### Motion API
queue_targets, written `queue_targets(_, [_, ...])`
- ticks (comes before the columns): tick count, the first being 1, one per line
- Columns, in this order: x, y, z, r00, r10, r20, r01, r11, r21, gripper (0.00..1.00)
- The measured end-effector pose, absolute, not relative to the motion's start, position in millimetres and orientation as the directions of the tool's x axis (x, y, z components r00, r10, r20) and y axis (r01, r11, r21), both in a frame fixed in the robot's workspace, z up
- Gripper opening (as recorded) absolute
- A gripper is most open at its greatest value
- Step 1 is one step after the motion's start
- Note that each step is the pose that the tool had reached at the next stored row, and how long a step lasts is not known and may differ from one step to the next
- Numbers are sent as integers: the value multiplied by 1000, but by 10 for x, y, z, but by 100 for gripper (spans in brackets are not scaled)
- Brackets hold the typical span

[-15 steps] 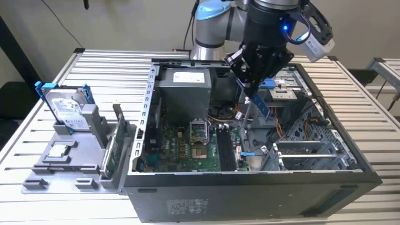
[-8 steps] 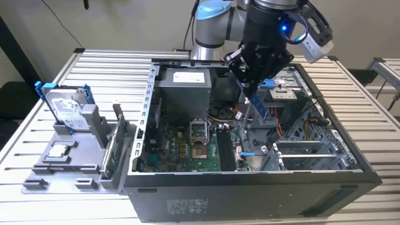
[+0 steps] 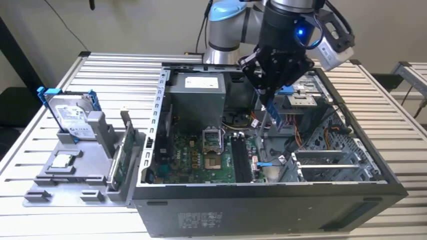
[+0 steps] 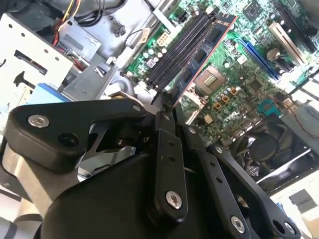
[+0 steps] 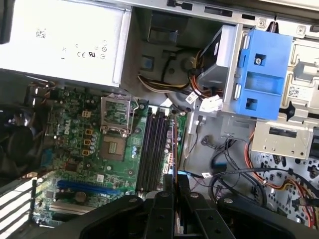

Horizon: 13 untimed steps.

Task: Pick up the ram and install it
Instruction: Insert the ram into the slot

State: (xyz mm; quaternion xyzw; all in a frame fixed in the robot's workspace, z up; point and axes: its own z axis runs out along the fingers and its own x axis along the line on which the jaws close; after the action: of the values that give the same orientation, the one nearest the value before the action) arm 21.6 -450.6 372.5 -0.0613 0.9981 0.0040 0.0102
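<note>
Ram [image 3: 272, 119] hangs lengthwise from my claw [image 3: 265, 95], which is closed on its upper end, inside the open case [image 3: 267, 202]. It is above the board [image 5: 75, 129], near the black slots [image 5: 152, 149], not seated; gripping one end leaves the contact edge free.

Gripper [image 5: 173, 183] clamped on the ram [image 5: 172, 157], held edge-on over the green motherboard [image 5: 70, 134], just beside the black memory slots [image 5: 152, 149] and parallel to them. Open processor socket [image 5: 115, 147] on the slots' other side. Grey power supply [image 5: 65, 40] along the board's edge. Blue bracket [image 5: 261, 74] on the metal drive cage [image 5: 279, 142], loose cables [image 5: 234, 174] between cage and board.
</note>
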Motion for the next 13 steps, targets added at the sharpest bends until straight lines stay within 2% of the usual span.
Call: queue_targets(13, [216,-4506,3681,-998,-60,-21,-60,998,6,15])
